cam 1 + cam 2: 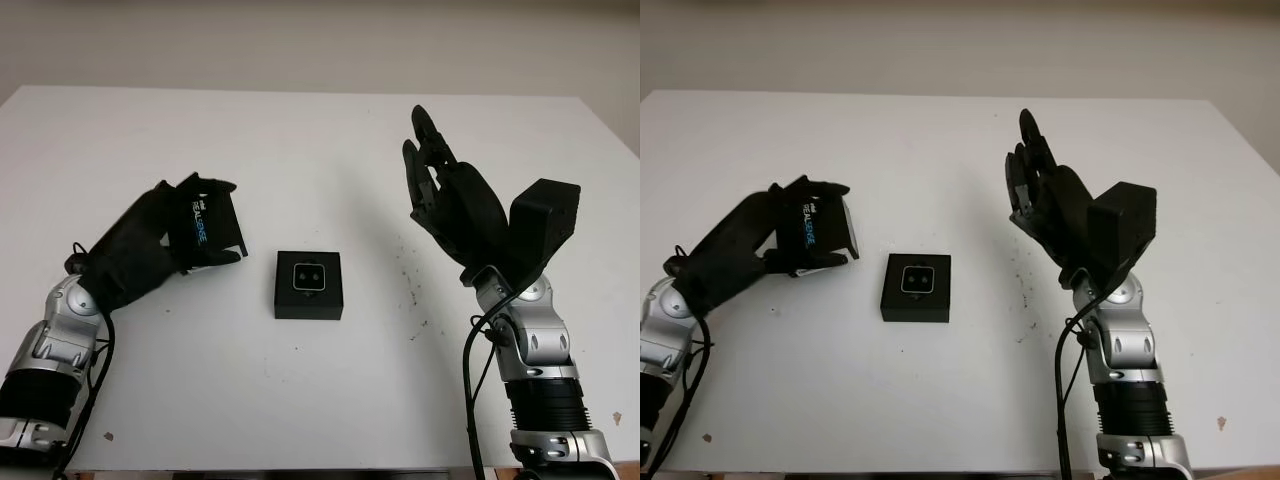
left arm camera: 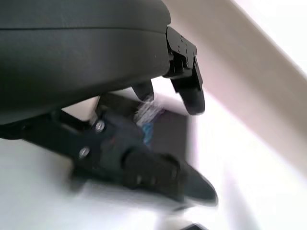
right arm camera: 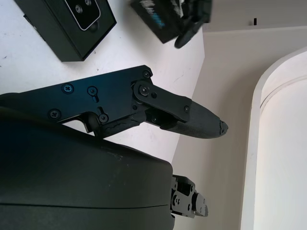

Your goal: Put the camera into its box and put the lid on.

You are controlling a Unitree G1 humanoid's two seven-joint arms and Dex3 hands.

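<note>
Camera (image 1: 309, 277): seated in box (image 1: 309, 301), centre of table (image 1: 300, 140); step 1 looks done.
Lid (image 1: 206, 226): off the box, tilted, held just left of it, printed face toward head camera; fitting it remains.
Left hand (image 1: 150, 243): fingers clamped on lid, above table surface.
Right hand (image 1: 445, 195): open, holds nothing, raised well right of box.
Obstructions: none betw. lid and box. Dark specks on table right of box, no hindrance.

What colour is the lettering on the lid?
White and blue on the black lid, held by the left robot hand; clearest in the left eye view.
</note>
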